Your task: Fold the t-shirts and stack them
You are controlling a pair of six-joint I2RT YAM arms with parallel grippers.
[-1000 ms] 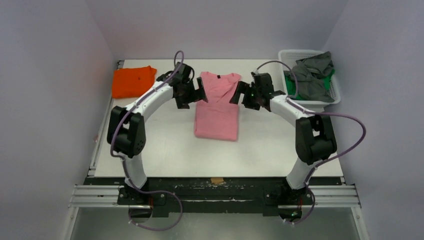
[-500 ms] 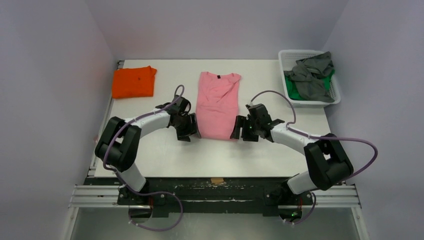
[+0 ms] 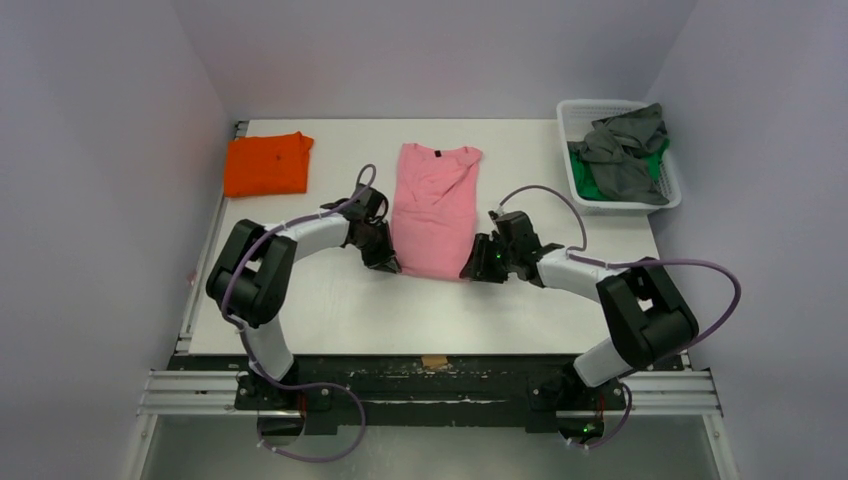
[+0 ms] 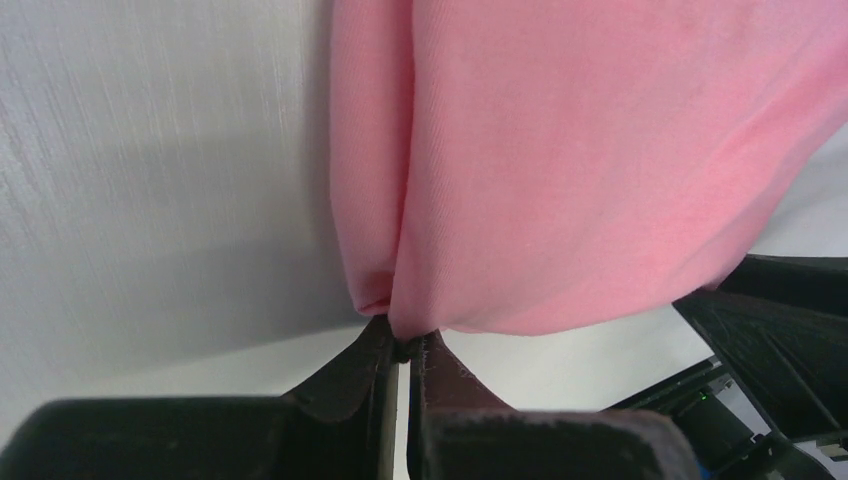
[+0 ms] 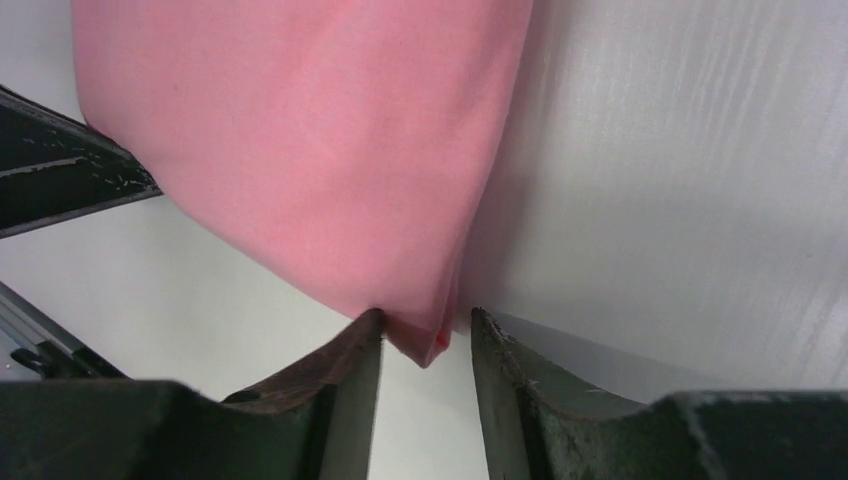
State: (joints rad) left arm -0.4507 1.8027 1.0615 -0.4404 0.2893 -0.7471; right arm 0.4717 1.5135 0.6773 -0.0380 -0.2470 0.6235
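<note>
Top view: within the last second both arms have pulled back from the collar end of the pink shirt (image 3: 433, 210) to its near hem; the left gripper (image 3: 385, 262) sits at the near left corner, the right gripper (image 3: 472, 270) at the near right; the shirt lies in a long strip mid-table (image 3: 330, 300); the orange shirt (image 3: 266, 163) lies folded far left.

Left wrist: its fingers (image 4: 360, 365) have gone from wide to a tight pinch on the hem corner.

Right wrist: its fingers (image 5: 340, 370) have narrowed but stand apart, the corner between them, not yet clamped.

Judgement: with 1 corner held and the 2nd nearly so, the cross fold toward the collar looks next.
</note>
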